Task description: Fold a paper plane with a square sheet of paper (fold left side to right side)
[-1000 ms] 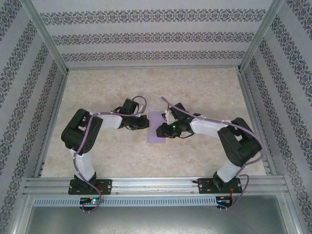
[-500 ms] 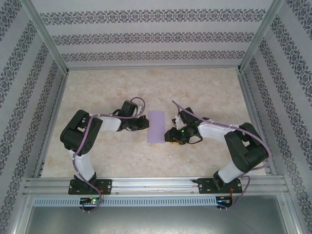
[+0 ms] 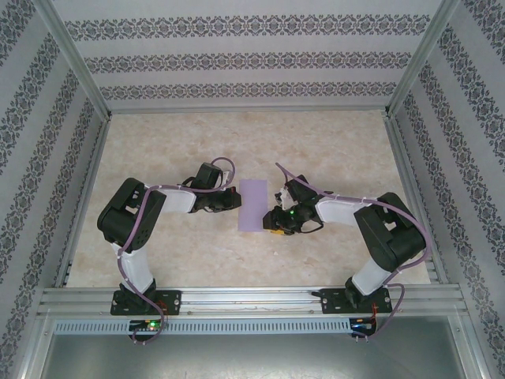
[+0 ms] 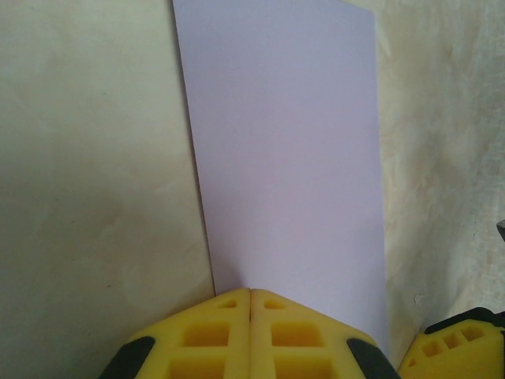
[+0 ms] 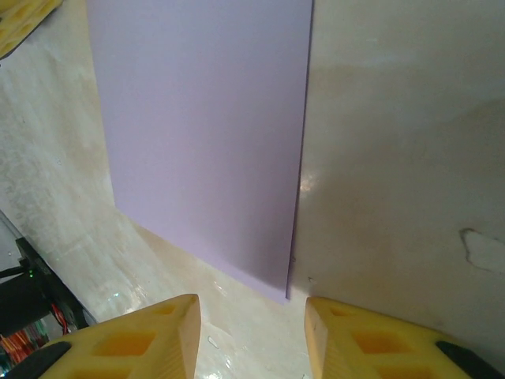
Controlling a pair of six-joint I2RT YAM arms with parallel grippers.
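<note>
**Banded Walls, Marbled Bench**

Pale wallpaper (image 3: 237, 59) with dark ornamental bands covers three walls, framed by aluminium posts (image 3: 72, 59). The bench (image 3: 331, 142) is glossy, beige and marbled, softly lit. A metal rail (image 3: 252, 296) runs along its near edge.

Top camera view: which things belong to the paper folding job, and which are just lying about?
Job: lavender paper sheet, left hand, right hand.
Just surroundings: marbled table, patterned walls, metal rail.
</note>
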